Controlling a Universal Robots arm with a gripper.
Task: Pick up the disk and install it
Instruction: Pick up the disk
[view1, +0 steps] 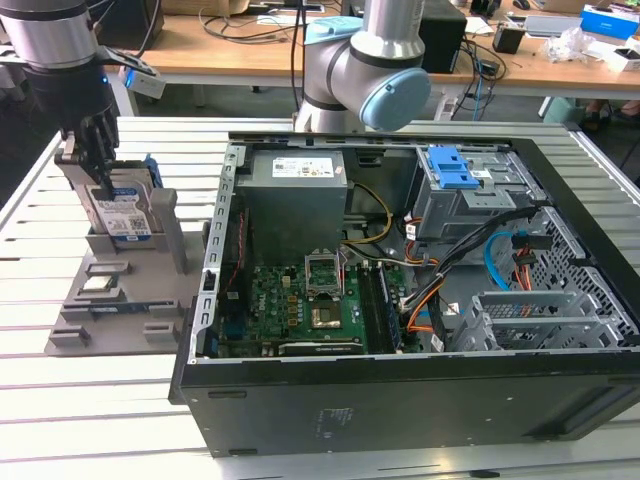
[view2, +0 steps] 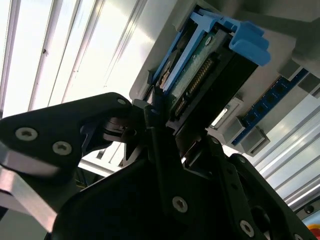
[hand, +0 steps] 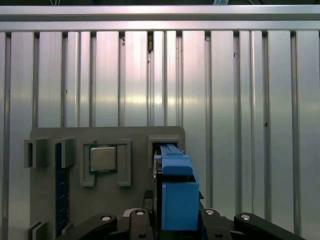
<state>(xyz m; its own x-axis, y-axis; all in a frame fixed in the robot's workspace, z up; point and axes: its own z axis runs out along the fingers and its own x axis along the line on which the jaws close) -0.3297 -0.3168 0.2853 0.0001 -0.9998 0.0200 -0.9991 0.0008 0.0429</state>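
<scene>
The disk (view1: 125, 210), a silver drive with a blue-and-white label in a blue carrier, stands on edge in a slot of the grey holder (view1: 110, 300) at the exterior view's left. My gripper (view1: 98, 165) comes down on its top edge from above, fingers on both flat sides. In the first wrist view the blue carrier of the disk (hand: 175, 185) sits between the black fingers of my gripper (hand: 175, 220). In the second wrist view the disk (view2: 200, 75) shows its connector edge, with the fingers (view2: 155, 130) pressed against it.
An open computer case (view1: 400, 400) lies to the exterior view's right of the holder, with a grey drive cage and blue latch (view1: 455, 170) at its far side. A small square chip (hand: 103, 159) rests in a holder pocket. The ribbed metal table (hand: 225, 100) carries everything.
</scene>
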